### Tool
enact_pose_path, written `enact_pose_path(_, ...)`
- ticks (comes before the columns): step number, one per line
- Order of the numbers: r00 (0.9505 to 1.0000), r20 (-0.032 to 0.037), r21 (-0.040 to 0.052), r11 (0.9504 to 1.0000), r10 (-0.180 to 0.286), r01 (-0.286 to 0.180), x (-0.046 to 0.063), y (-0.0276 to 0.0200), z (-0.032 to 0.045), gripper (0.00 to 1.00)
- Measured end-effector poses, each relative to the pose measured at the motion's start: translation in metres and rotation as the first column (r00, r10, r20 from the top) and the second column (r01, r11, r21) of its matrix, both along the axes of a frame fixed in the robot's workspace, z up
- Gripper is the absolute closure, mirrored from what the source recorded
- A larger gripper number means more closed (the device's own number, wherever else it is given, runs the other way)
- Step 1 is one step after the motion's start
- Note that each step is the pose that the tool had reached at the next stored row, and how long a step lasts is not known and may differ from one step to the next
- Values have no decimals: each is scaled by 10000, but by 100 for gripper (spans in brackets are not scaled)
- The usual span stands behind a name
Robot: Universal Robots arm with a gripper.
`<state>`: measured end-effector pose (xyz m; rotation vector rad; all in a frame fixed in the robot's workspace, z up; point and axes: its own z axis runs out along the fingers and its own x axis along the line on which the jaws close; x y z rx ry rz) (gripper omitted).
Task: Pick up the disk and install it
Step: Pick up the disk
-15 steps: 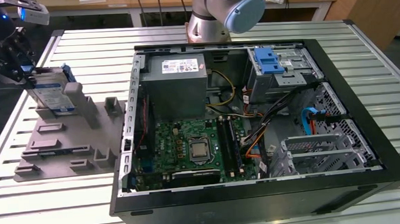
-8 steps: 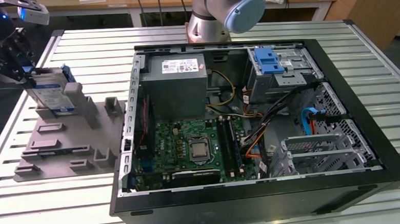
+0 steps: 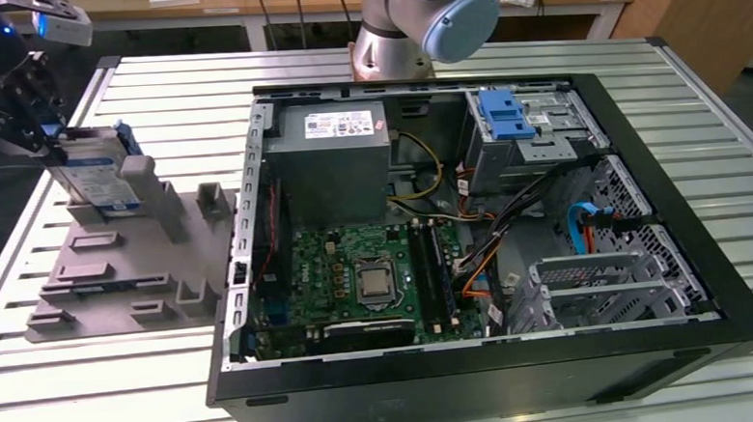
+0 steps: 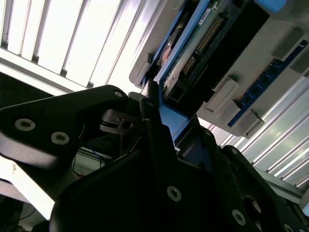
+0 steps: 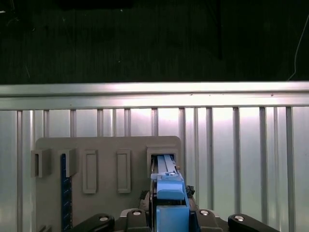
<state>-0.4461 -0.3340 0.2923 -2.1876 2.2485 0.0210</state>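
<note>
Jaws clamp the disk (image 3: 93, 177) by its blue rail while it stands on edge in the grey holder (image 3: 109, 273) on the counter (image 3: 89, 381), beside the open computer case (image 3: 489, 379). This is the pickup stage, I judge; freeing the disk calls for a straight upward pull.

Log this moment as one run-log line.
phase: pick | gripper: at silver rectangular hard disk with blue side rails | disk: upright in grey plastic fixture | black computer case: open, disk not installed
</note>
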Motion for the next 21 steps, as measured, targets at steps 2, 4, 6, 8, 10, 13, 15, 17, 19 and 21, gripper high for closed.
enact_pose_path(2,10000,5,2,10000,0,0,0,0,4,64)
enact_pose_path(4,10000,0,0,10000,0,0,0,0,16,64)
enact_pose_path(6,10000,1,0,10000,0,0,0,0,28,64)
enact_pose_path(8,10000,2,0,10000,0,0,0,0,45,64)
enact_pose_path(10,10000,2,1,10000,0,0,0,0,62,64)
enact_pose_path(13,10000,2,1,10000,0,0,0,0,82,64)
enact_pose_path(15,10000,2,1,10000,0,0,0,0,96,64)
enact_pose_path(17,10000,3,1,10000,0,0,0,0,108,64)
enact_pose_path(19,10000,3,1,10000,0,0,0,0,119,64)
enact_pose_path(21,10000,5,2,10000,0,0,0,0,126,64)
